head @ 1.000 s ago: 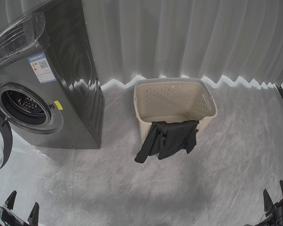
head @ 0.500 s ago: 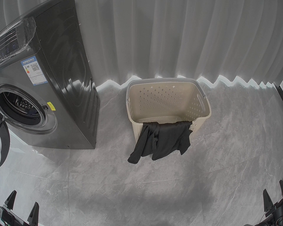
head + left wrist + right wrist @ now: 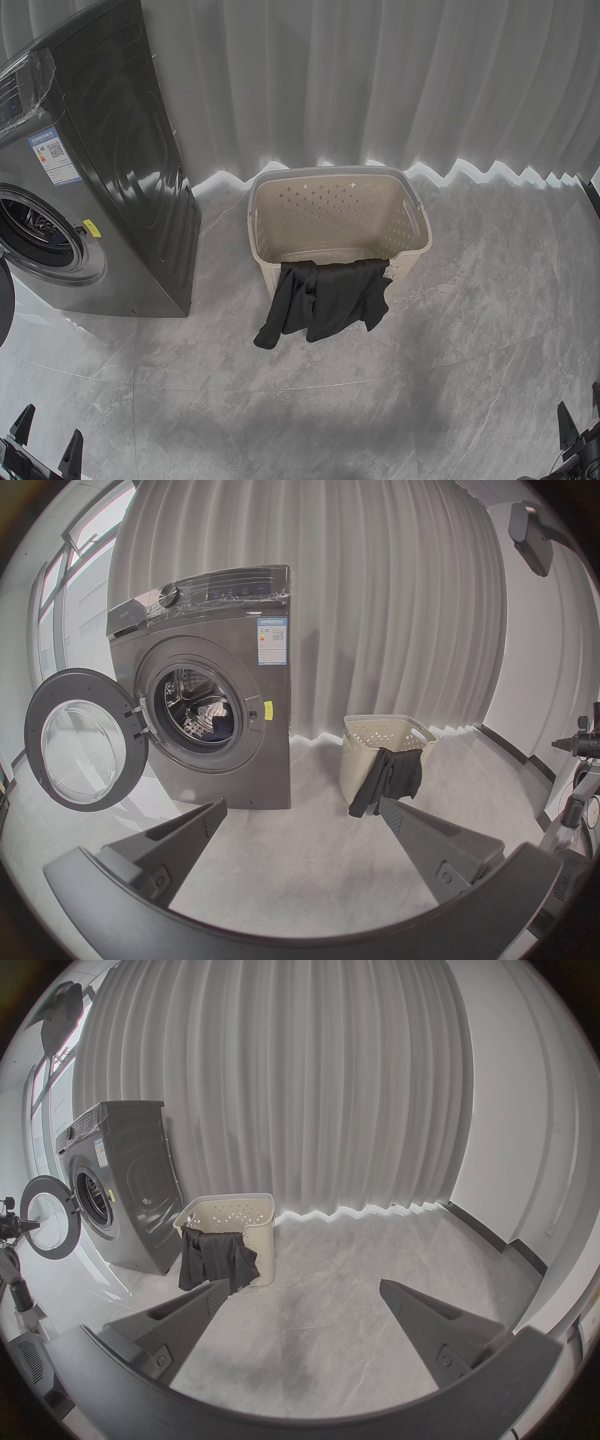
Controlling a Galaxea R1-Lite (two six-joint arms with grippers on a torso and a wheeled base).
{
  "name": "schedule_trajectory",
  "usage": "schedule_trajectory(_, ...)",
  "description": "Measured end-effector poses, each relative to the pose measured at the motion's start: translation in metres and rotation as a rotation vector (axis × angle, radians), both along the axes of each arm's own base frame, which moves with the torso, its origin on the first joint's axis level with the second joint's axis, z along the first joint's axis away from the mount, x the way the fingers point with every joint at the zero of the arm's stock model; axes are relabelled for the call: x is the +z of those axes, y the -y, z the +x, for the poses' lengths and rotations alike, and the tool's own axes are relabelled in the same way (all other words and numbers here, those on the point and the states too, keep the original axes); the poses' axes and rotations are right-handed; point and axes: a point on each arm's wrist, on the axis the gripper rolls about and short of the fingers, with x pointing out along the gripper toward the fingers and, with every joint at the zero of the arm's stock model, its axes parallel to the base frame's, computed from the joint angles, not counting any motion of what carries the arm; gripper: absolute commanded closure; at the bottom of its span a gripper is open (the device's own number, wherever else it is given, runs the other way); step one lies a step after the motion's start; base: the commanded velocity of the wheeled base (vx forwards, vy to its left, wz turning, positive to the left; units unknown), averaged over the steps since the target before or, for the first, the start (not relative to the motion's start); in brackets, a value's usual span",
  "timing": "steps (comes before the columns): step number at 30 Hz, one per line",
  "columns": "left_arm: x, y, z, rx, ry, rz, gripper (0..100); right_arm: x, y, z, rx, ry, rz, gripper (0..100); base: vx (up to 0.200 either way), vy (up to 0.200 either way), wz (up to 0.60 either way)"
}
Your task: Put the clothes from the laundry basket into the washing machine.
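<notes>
A beige laundry basket (image 3: 340,187) stands on the floor by the curtain, with a dark garment (image 3: 322,300) draped over its near rim and hanging down to the floor. The grey washing machine (image 3: 119,156) stands to its left, round door (image 3: 84,739) swung open, drum (image 3: 197,708) showing something dark inside. My left gripper (image 3: 47,437) is low at the near left, open and empty, far from the basket. My right gripper (image 3: 581,415) is low at the near right, open and empty. The basket (image 3: 384,736) and garment (image 3: 215,1257) also appear in the wrist views.
A white pleated curtain (image 3: 375,81) runs along the back wall. Grey marble-look floor (image 3: 312,406) lies open between me and the basket. A dark baseboard (image 3: 494,1235) lines the right wall.
The whole head picture has shifted left, so the camera has turned right; basket and washing machine keep their places relative to each other. Both grippers look unchanged.
</notes>
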Motion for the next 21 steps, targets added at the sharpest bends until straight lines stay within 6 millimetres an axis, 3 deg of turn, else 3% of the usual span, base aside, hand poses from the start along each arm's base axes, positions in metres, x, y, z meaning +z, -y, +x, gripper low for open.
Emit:
schedule_trajectory(11, 0.0, 0.0, 0.0, -0.001, 0.0, -0.001, 0, 0.0, 0.0, 0.0, 0.0, 0.001, 0.01, 0, 0.2, 0.0, 0.0)
schedule_trajectory(18, 0.0, 0.0, 0.0, 0.0, 0.0, -0.002, 0, 0.001, -0.001, 0.0, 0.049, 0.012, -0.011, 0, 0.0, 0.0, 0.0)
schedule_trajectory(21, 0.0, 0.0, 0.0, 0.0, 0.0, -0.003, 0, 0.012, -0.001, -0.003, 0.057, 0.053, -0.014, 0, 0.0, 0.0, 0.0)
